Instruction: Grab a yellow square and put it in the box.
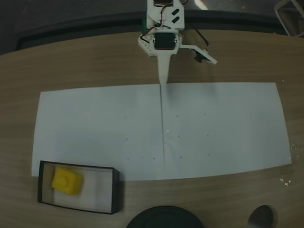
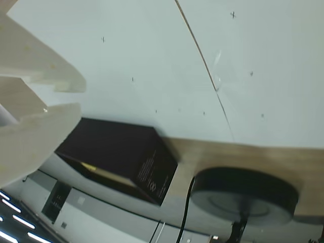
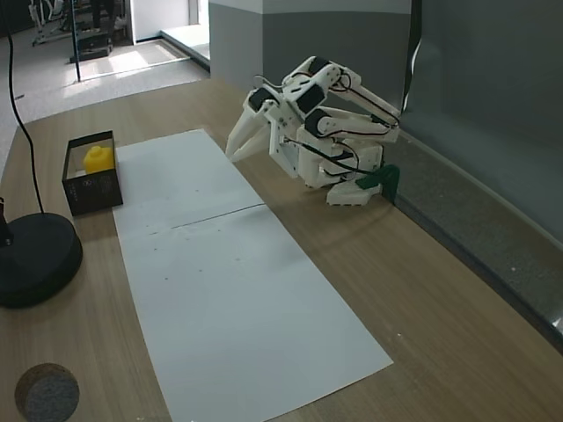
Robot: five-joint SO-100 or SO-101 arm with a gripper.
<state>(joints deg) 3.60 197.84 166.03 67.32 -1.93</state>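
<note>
1. Round black disc base [image 1: 164, 217] sat at the overhead frame's bottom edge.
2. Small yellow rounded cube [image 1: 67, 180] lay inside the black-walled shallow box [image 1: 114, 190], lower left.
3. White pincer [image 1: 163, 78], top centre, pressed together, empty.

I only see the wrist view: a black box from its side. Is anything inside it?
Observer: Yes. The yellow square lies in the box, toward its left end in a fixed view.
Operator: Where is the arm itself?
Observer: The arm sits folded up, across the white paper from the box.
Operator: Is it holding something?
Observer: No. The jaws are together and empty.
</note>
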